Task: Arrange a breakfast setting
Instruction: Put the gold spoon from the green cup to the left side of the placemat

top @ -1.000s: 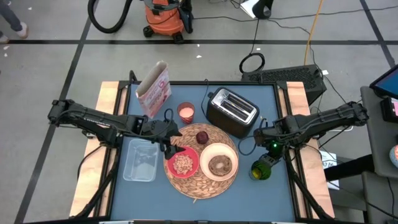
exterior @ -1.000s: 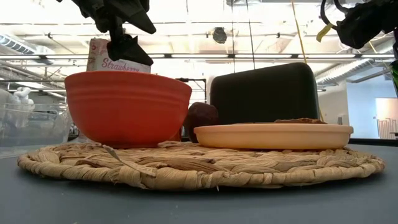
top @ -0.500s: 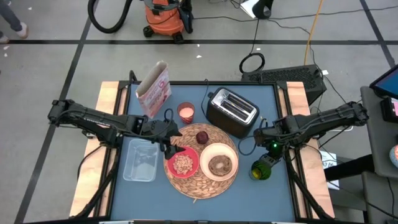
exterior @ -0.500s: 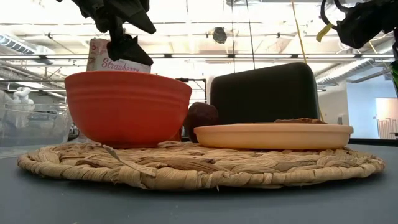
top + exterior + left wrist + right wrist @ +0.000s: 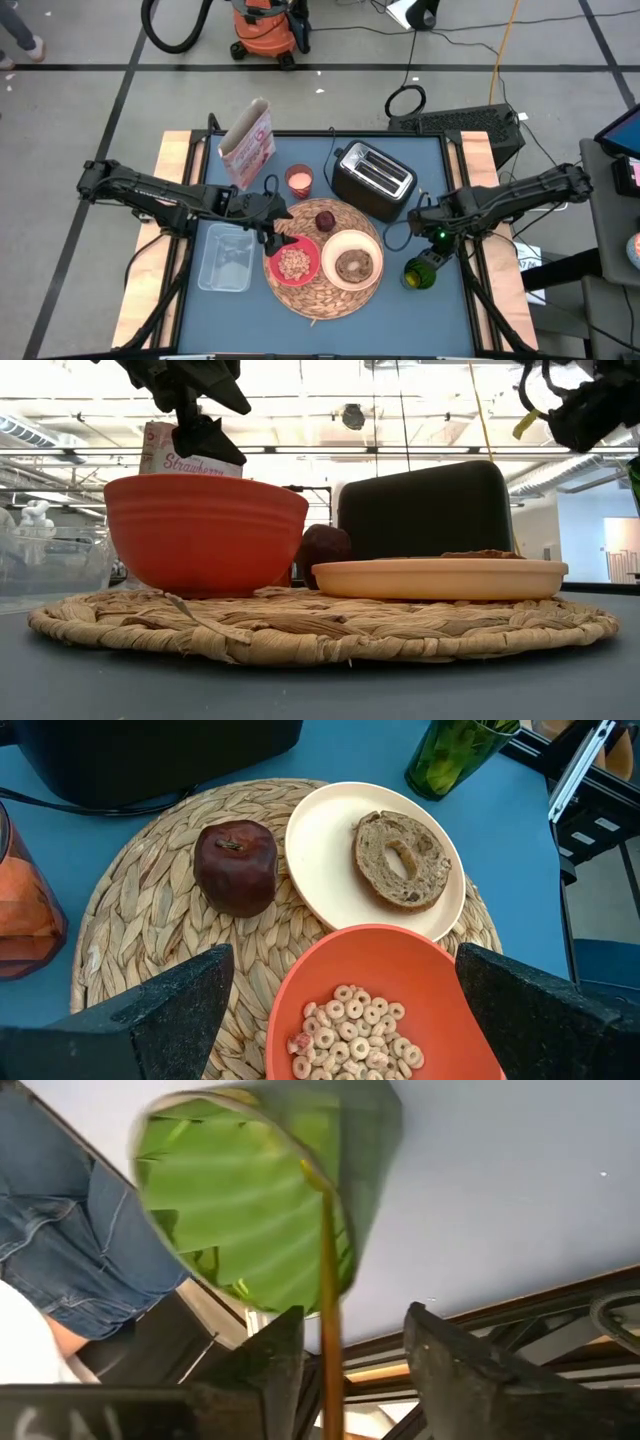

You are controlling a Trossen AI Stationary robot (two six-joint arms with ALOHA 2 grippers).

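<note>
Two things matter at this moment: the right gripper (image 5: 592,412) and the slim gold spoon (image 5: 328,1270). Compared with half a second before, this gripper has shifted a little to the side and slightly lower in the low view; everything else on the table (image 5: 420,320) lies as it did.

In the right wrist view the jaws stand apart with the spoon's handle between them. The spoon stands in the green cup (image 5: 422,272), which is off the mat on the right side. I judge the jaws are lining up on the handle and have not gripped it yet.

The left gripper (image 5: 340,990) hangs over the small red bowl (image 5: 293,262) with its jaws wide apart, holding nothing.

On the woven straw mat (image 5: 325,295) the bowl has cereal in it, the cream plate (image 5: 352,241) just beside it carries the bagel half (image 5: 353,266), and the dark red fruit (image 5: 325,220) sits behind them. So the spoon seems the only piece missing from the setting.
</note>
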